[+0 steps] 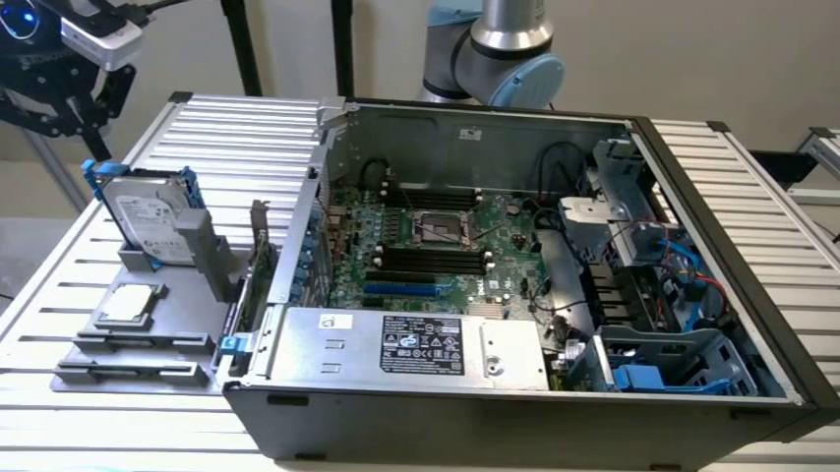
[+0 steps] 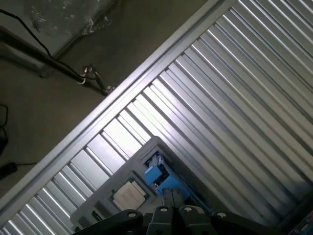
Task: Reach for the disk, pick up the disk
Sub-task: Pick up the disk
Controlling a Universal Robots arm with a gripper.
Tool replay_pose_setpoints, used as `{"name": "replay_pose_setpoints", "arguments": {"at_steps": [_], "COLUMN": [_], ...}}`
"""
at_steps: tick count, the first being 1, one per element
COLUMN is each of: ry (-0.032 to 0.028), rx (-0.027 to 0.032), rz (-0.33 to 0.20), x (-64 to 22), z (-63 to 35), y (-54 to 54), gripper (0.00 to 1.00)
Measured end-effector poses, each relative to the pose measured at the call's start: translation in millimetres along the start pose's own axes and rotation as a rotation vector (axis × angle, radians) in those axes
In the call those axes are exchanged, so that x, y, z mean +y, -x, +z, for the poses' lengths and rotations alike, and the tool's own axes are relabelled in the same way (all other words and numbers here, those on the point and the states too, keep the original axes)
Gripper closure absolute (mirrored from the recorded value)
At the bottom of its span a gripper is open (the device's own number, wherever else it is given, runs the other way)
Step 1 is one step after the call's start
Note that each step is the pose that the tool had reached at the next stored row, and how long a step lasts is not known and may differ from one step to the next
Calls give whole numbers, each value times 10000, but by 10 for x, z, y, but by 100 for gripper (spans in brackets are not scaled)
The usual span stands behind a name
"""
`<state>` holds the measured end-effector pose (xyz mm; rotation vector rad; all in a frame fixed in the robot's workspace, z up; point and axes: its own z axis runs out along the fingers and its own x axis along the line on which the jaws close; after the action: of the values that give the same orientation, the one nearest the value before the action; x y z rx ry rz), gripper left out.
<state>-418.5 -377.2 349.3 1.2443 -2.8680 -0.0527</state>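
**Slatted table, reach step: gripper above the disk, no contact**

Slatted aluminium table (image 1: 250, 123) carries everything.

Counts:
- 1 disk (image 1: 148, 211)
- 1 small square chip (image 1: 132, 303)
- 1 grey holder (image 1: 157, 339)
- 1 open PC case (image 1: 525, 413), with 1 labelled grey box (image 1: 420, 344) inside
- 1 arm (image 1: 506, 44)
- 1 gripper (image 1: 63, 110)

Disk position: it stands on edge, leaning a little, in the grey holder at the exterior view's left, just beside the case's side wall. Its label face is visible and blue rails run along both edges. The chip lies flat on the holder base near the disk, not touching it.

Gripper: it hangs above the disk, offset toward the exterior view's left, with clear air between them. It holds nothing. It is shut.

In the wrist view, a blue rail end (image 2: 156, 176) and the chip sit just ahead of the gripper hardware.

Step, as I judge it: reaching. The pick has not started, so the task is at an early stage.

What closing the gap calls for, in my judgement:
- centring over the disk's top edge
- lining the jaws up across its thin dimension
- descending without clipping the holder post or the case wall

The lean means the approach likely needs to match that tilt.
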Motion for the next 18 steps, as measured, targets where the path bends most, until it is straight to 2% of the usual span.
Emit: {"name": "replay_pose_setpoints", "arguments": {"at_steps": [18], "ry": [-1], "rx": [121], "rz": [-3279], "x": [0], "z": [-13], "y": [0], "gripper": [89]}}
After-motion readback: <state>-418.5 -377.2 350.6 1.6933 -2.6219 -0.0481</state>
